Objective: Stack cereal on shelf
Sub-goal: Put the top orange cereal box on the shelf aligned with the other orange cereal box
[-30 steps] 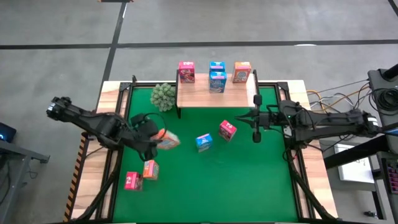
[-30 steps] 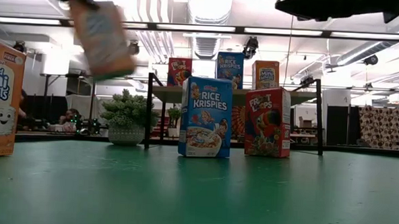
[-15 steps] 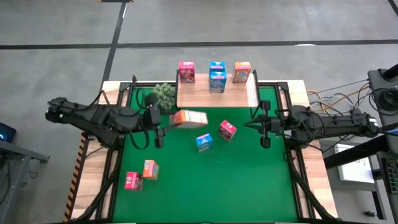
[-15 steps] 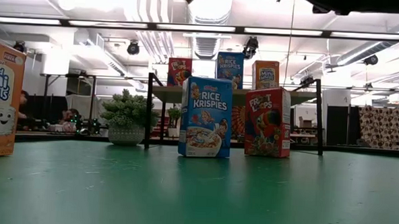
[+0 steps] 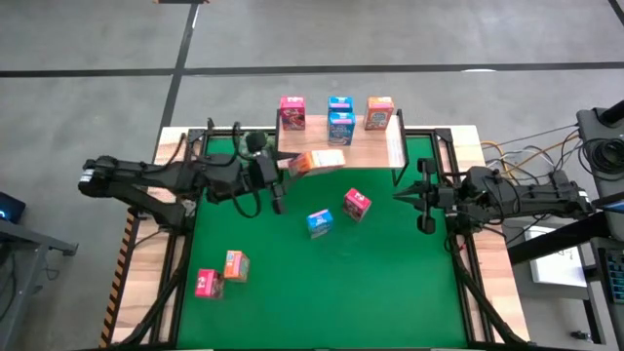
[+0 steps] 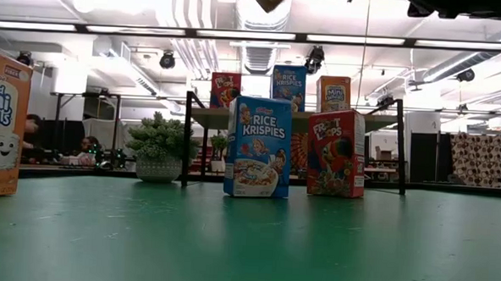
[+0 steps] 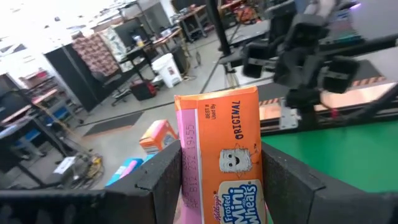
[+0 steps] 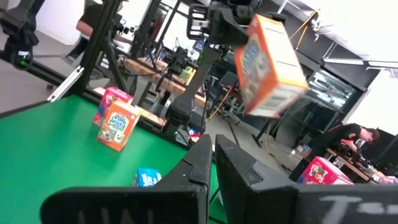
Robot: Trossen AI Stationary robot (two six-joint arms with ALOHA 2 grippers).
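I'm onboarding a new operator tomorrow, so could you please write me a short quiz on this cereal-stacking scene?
1. True or false: the left tool holds an orange Frosted Mini-Wheats box in the air by the shelf.
2. How many cereal boxes stand on the shelf?
A. two
B. four
C. six
3. Fill in: the right tool waits with its fingers ____.

Key
1. True; the left wrist view shows the box between its fingers.
2. B: a pink-red box, two blue boxes and an orange box.
3. shut
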